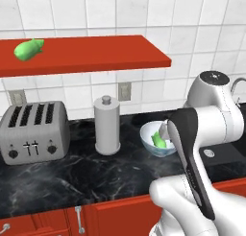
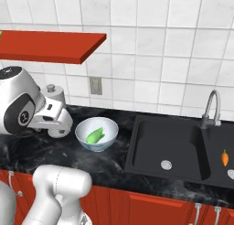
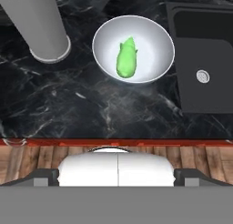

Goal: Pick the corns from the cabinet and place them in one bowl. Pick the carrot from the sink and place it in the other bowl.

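Note:
One green corn (image 1: 29, 49) lies on the red cabinet shelf (image 1: 105, 55) at its left end. A second corn (image 3: 126, 60) rests inside the pale glassy bowl (image 3: 157, 34) on the black counter, also seen as corn (image 2: 95, 136) in bowl (image 2: 109, 128). The small orange carrot (image 2: 225, 158) lies in the right basin of the black sink (image 2: 151, 146). My gripper (image 3: 117, 175) hangs open above the counter's front edge, short of the bowl, with nothing between its fingers. The other bowl is out of view.
A grey toaster (image 1: 32, 132) stands at the counter's left. A tall grey canister (image 1: 106, 125) stands just left of the bowl. A curved silver tap (image 2: 210, 107) rises behind the sink. Red drawers (image 2: 151, 208) run below the counter.

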